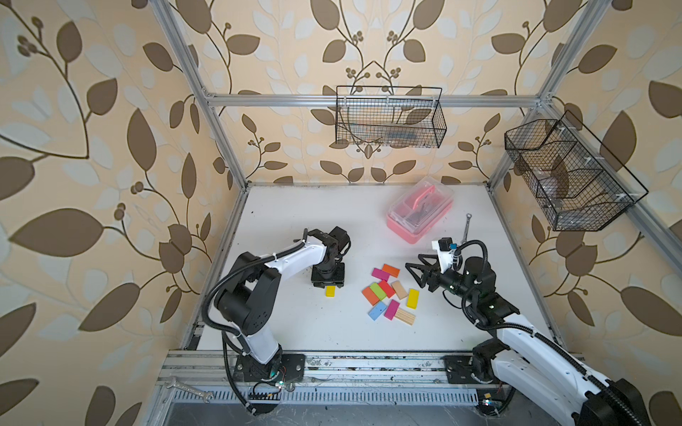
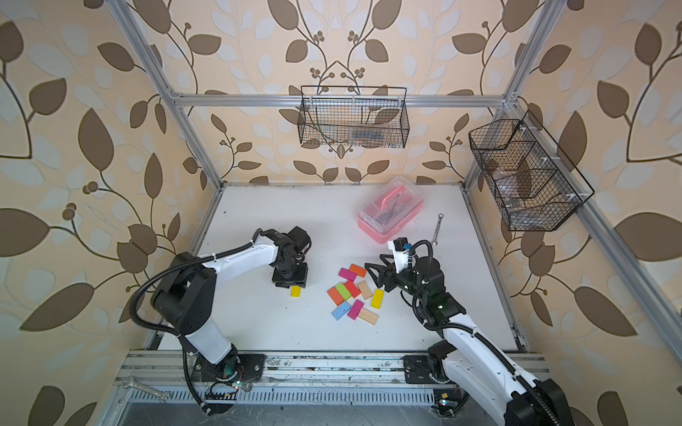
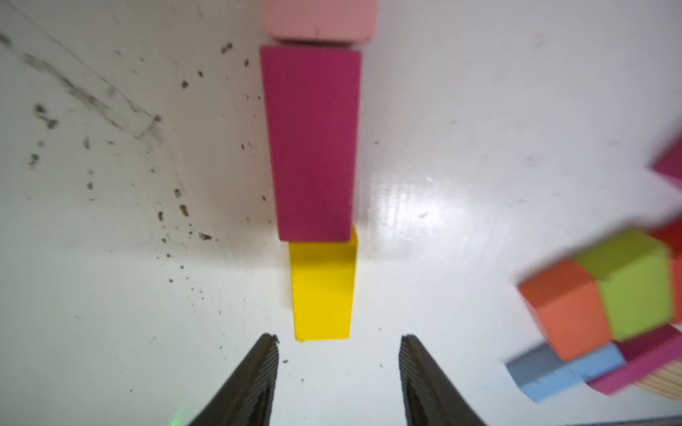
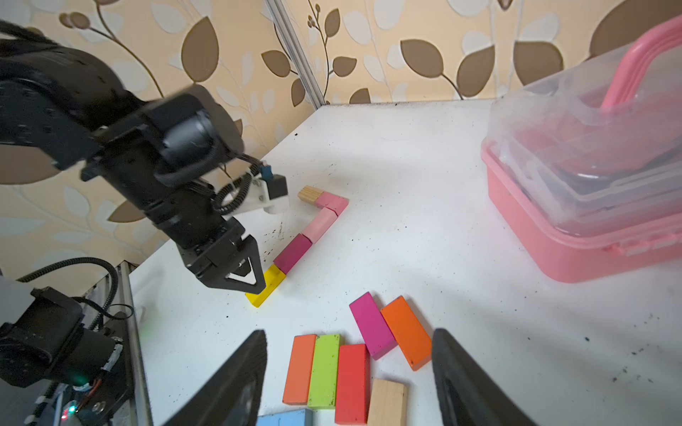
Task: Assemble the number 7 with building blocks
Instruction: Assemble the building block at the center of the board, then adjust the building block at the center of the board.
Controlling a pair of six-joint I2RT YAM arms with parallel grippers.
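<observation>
The left hand [image 3: 339, 339] points straight down with its jaws parted and nothing between them. In the left wrist view its tips stand just short of the near end of a yellow block [image 3: 321, 291] lying flat on the white surface [image 1: 295, 221]. That block butts end to end against a magenta block [image 3: 312, 144], which meets a pale pink block [image 3: 319, 18], so the three make one straight stem. The yellow piece sits a shade off line but touches its neighbour.

The right wrist view shows the rest. A pink block [image 4: 334, 203] and a plain wood block [image 4: 309, 194] lie crosswise at the stem's far end as the bar. The number 7 [image 4: 295, 250] therefore looks complete, five pieces on the left arm's side. In both top views that arm hides all but the yellow end.

The right hand [image 4: 349, 333] is held up beside the loose building blocks [image 1: 386, 288], jaws wide and empty. It is probably set there to take the next piece without crowding the left arm. The loose pieces cluster between the arms, well apart from the figure, so picking from them should not disturb it. A pink clear-lidded box [image 1: 420, 210] and a spanner [image 1: 467, 227] lie further back, out of the work.
</observation>
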